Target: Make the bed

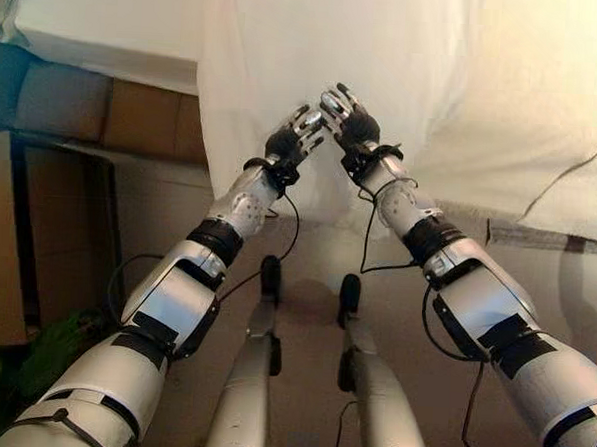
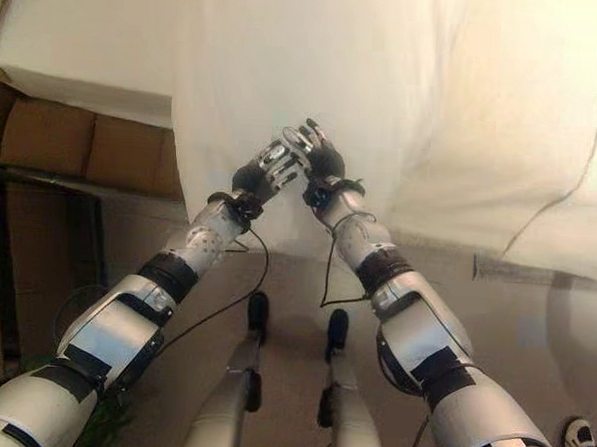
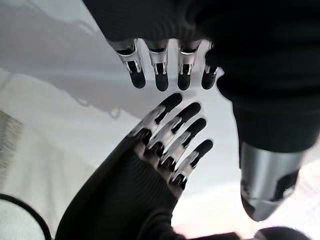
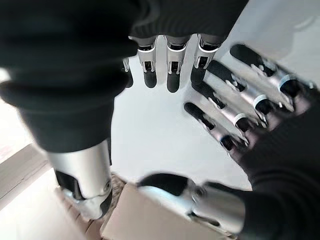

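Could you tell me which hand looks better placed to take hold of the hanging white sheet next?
Probably the right hand, by a narrow margin: it sits slightly higher and further onto the white sheet, fingers straight. The left hand is beside it, equally open, nearer the sheet's hanging left edge.

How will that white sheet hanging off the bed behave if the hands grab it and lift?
The sheet will probably be floppy: it drapes over the bed edge in soft folds. It looks thin and light, so it should bunch up easily. Both the left hand and the right hand are open beside it, gripping nothing.
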### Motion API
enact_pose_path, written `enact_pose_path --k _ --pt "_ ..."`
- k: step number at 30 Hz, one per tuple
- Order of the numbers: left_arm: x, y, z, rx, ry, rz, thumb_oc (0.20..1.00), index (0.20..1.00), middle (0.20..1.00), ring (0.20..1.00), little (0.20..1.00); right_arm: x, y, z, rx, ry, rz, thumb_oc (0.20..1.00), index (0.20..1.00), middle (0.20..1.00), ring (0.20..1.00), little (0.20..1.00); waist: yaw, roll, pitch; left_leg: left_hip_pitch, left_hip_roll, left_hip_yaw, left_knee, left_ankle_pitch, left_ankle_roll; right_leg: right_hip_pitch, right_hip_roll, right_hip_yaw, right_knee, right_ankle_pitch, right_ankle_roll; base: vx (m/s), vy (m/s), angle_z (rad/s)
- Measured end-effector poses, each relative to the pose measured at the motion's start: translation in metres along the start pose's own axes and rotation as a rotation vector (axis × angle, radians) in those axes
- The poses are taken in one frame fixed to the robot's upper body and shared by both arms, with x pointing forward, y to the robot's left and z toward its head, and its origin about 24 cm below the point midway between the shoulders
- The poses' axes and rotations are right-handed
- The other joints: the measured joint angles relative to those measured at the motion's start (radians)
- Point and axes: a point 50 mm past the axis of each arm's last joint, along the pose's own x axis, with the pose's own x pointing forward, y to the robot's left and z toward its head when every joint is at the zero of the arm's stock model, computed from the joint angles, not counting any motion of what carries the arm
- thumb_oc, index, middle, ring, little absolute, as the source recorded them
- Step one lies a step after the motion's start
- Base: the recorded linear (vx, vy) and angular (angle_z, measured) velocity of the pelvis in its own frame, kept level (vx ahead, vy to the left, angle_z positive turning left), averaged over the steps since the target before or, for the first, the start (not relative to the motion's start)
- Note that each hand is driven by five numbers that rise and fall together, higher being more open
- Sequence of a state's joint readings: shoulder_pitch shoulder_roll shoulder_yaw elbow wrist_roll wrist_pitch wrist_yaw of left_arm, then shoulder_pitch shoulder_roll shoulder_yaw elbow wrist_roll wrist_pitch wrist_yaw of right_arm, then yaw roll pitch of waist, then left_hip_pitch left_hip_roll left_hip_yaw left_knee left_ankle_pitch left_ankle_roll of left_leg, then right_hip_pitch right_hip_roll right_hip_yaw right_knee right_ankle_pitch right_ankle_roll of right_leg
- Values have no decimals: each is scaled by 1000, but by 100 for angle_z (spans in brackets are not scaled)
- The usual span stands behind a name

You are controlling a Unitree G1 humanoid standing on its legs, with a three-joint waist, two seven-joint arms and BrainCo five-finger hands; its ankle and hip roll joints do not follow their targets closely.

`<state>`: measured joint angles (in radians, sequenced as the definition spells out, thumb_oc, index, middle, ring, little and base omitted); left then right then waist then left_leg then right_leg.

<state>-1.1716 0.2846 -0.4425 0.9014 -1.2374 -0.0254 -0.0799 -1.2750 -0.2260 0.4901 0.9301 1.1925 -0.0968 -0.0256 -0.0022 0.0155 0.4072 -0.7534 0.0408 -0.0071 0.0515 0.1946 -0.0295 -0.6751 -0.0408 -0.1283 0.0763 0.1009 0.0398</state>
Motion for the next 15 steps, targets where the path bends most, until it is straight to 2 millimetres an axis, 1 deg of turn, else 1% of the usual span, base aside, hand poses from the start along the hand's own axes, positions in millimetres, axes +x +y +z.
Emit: enact_pose_path --k 3,5,6,7,9,11,14,15 --pt "6 -8 11 10 -21 -5 1000 1000 1000 1000 1000 3 0 7 -4 -9 -17 1000 1000 1000 1000 1000 4 0 8 -79 -6 -15 29 0 0 -102 -11 1 91 -36 2 17 -6 9" --pt "7 -6 17 16 -39 20 1000 1000 1000 1000 1000 6 -3 12 -15 -15 -49 1000 1000 1000 1000 1000 13 -1 20 -128 -12 -26 51 0 0 -180 -26 1 180 -74 5 14 16 15" --pt "9 -6 24 17 -53 37 1000 1000 1000 1000 1000 8 -5 19 -23 -28 -71 1000 1000 1000 1000 1000 13 -2 24 -163 -16 -27 58 4 0 -229 -32 1 221 -90 2 10 24 13" --pt "9 -5 28 17 -67 52 1000 1000 1000 1000 1000 8 -7 22 -21 -32 -87 1000 1000 1000 1000 1000 14 -2 28 -180 -17 -28 60 7 -2 -251 -34 1 237 -94 3 14 22 13" --pt "8 3 38 30 -103 112 1000 1000 1000 1000 1000 8 -16 25 -29 -33 -153 1000 1000 1000 1000 1000 14 -2 30 -226 -22 -32 60 18 -5 -316 -42 1 284 -110 -1 14 17 11" --pt "3 21 51 38 -147 215 1000 1000 1000 1000 1000 6 -28 24 -38 -24 -247 1000 1000 1000 1000 1000 10 -3 36 -268 -27 -34 60 28 -8 -376 -50 3 324 -124 -5 13 25 9" --pt "-4 40 62 55 -175 320 1000 1000 1000 1000 1000 4 -36 22 -36 -18 -308 1000 1000 1000 1000 1000 12 -3 47 -288 -28 -34 57 35 -9 -408 -53 5 343 -125 -5 5 5 1" --pt "-7 50 66 54 -184 377 1000 1000 1000 1000 1000 3 -41 21 -41 -16 -342 1000 1000 1000 1000 1000 2 -3 53 -291 -29 -34 57 36 -9 -414 -55 5 347 -129 -8 0 0 0"
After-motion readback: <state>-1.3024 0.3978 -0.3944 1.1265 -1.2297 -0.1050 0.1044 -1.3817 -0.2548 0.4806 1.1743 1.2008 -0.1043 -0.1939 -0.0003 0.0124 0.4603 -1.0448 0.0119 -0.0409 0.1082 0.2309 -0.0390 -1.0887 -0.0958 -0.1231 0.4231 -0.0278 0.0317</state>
